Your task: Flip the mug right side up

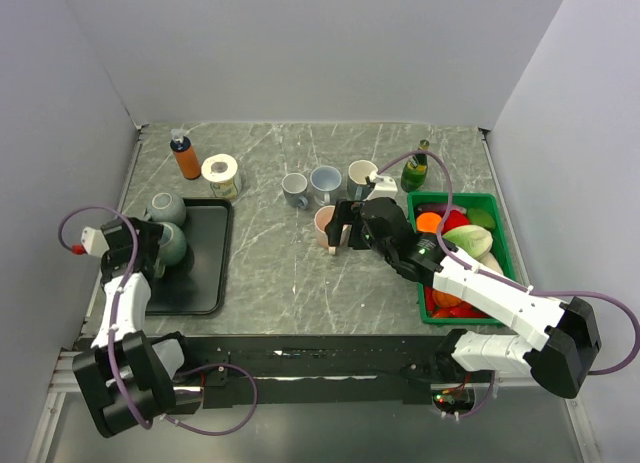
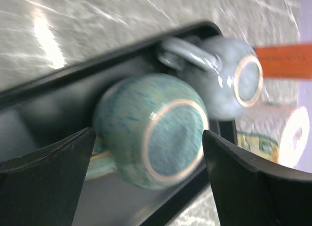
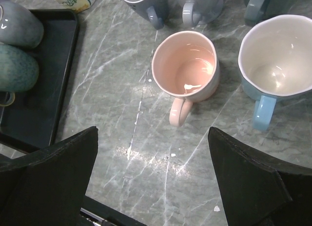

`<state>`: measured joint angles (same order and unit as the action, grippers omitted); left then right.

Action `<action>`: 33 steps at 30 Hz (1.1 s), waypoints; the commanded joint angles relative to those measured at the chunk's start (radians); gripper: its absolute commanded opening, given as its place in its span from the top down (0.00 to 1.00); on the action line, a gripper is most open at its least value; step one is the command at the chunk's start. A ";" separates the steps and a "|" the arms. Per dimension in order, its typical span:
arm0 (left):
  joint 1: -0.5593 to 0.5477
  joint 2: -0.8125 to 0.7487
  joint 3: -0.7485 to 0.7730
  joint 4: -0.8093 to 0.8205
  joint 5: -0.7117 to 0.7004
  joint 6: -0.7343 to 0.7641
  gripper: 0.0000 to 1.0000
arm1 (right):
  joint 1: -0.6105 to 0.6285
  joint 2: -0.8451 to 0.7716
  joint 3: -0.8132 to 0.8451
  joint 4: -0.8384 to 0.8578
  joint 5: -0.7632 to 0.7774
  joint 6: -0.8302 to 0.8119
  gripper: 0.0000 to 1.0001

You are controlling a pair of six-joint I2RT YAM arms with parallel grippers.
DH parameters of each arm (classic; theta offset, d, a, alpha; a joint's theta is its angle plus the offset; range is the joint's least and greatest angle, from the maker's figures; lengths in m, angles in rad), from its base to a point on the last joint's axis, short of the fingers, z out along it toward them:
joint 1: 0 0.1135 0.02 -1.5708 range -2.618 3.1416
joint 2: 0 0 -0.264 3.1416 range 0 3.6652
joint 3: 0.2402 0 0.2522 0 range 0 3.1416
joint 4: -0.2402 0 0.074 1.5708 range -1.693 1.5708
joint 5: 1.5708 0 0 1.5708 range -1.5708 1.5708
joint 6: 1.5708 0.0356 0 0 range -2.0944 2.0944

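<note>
Two mugs stand upside down on the black tray. The teal mug shows its base, and my left gripper is open just to the left of it, one finger on each side and neither touching. The grey-blue mug stands bottom up right behind it. From above, the teal mug sits next to the left gripper. My right gripper is open over bare table, just short of an upright pink mug.
Upright mugs stand in a row at mid table, among them a white-and-blue one. An orange bottle and a patterned roll are behind the tray. At the right are a green bottle and a green bin of vegetables.
</note>
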<state>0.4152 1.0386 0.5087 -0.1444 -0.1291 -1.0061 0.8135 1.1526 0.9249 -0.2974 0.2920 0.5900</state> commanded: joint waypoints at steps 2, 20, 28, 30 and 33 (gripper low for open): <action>-0.091 -0.014 0.053 -0.041 0.014 0.061 0.04 | -0.005 0.015 0.032 0.038 -0.028 0.005 0.00; -0.300 -0.005 0.120 -0.195 0.008 0.147 0.03 | -0.008 -0.034 0.020 0.057 -0.047 -0.002 0.00; -0.332 0.012 0.074 -0.192 0.022 0.158 0.17 | -0.008 -0.011 0.022 0.066 -0.071 0.008 0.01; -0.335 0.020 0.076 -0.192 0.017 0.159 0.28 | -0.010 -0.010 0.023 0.061 -0.068 0.008 0.00; -0.345 0.035 0.085 -0.198 0.005 0.165 0.38 | -0.011 -0.014 0.020 0.064 -0.067 0.010 0.00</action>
<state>0.0822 1.0580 0.5903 -0.3481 -0.1207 -0.8547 0.8089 1.1473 0.9257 -0.2707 0.2203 0.5922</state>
